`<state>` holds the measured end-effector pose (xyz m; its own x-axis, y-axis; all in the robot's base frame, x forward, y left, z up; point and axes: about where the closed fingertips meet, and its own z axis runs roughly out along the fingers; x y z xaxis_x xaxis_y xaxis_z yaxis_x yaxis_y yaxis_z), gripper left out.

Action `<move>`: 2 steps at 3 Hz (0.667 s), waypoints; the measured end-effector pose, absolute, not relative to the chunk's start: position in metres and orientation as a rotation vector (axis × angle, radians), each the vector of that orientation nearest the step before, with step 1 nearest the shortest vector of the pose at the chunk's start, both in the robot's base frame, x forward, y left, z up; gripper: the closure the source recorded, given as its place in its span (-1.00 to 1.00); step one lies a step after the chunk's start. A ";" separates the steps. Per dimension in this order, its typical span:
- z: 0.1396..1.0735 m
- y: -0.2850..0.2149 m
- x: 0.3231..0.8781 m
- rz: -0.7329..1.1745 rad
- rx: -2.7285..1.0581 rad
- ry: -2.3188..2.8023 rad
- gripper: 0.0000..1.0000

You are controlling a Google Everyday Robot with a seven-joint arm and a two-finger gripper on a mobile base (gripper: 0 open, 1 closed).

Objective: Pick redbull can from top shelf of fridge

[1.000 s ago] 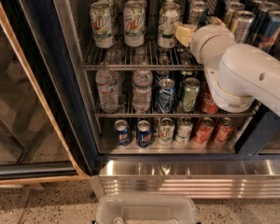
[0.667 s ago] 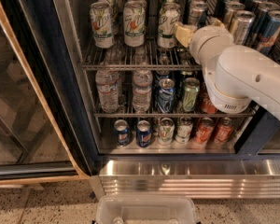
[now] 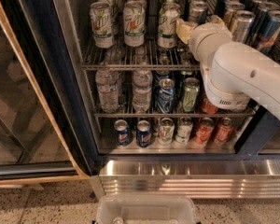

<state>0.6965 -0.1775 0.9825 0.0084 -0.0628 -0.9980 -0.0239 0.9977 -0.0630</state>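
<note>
Inside the fridge [image 3: 42,78], cans are kept in rows on the top shelf [image 3: 121,67]. The gripper [image 3: 185,30] is held at can height; it is partly open. The redbull can [image 3: 271,31] stands further right, apart from it, probably not yet reached.

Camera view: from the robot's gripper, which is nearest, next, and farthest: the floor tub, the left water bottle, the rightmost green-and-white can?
From the gripper at the top shelf:
1. Rightmost green-and-white can, just left of it.
2. Left water bottle, lower left.
3. Tub, at the very bottom.

Water bottles [image 3: 107,90], white-green cans [image 3: 134,23], plastic bin [image 3: 130,212]
</note>
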 end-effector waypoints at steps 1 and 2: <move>0.982 -0.178 0.699 -0.035 -0.065 1.566 -0.24; 0.981 -0.180 0.699 -0.054 -0.051 1.573 -0.16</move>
<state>0.6989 -0.1800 0.9808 -0.0030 -0.0669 -0.9978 0.0015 0.9978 -0.0669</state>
